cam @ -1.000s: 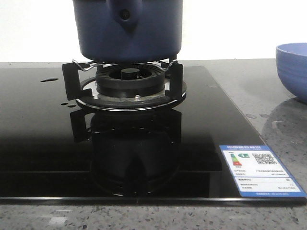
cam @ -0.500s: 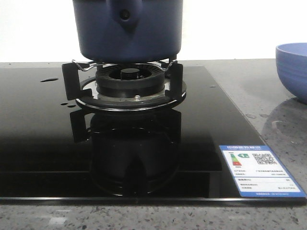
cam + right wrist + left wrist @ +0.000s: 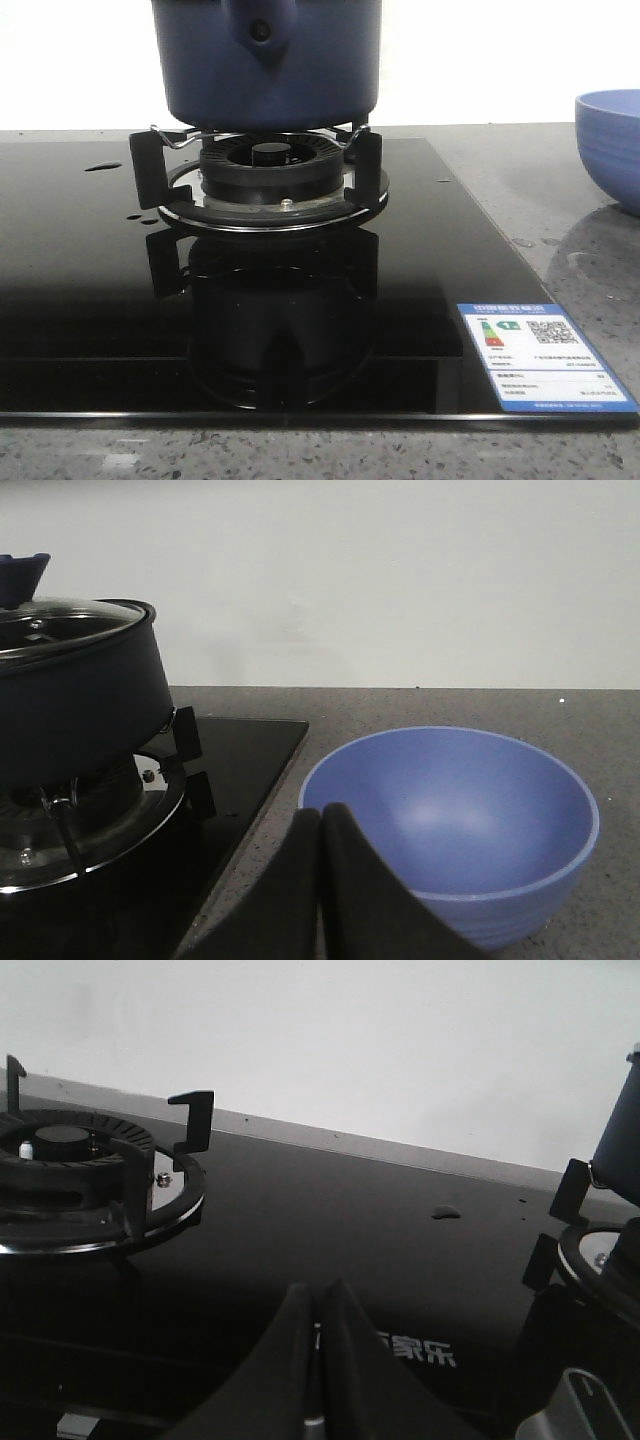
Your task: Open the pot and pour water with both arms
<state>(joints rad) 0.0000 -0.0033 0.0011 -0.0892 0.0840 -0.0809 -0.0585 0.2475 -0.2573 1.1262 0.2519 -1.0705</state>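
The dark navy pot (image 3: 268, 62) stands on the burner's black supports, its handle mount with the round hole facing the front camera. In the right wrist view the pot (image 3: 75, 695) carries a glass lid (image 3: 60, 628). Water shows only as small drops (image 3: 102, 167) on the black hob and the grey counter, and one drop (image 3: 445, 1213) in the left wrist view. My left gripper (image 3: 318, 1295) is shut with nothing in it, low over the hob between the two burners. My right gripper (image 3: 321, 815) is shut and empty, in front of the bowl. Neither gripper appears in the front view.
A light blue bowl (image 3: 450, 825) sits on the grey speckled counter right of the hob, also at the front view's right edge as the bowl (image 3: 612, 145). A second burner (image 3: 70, 1170) with no pot stands at the hob's left. An energy label (image 3: 540, 355) sticks to the hob's front right corner.
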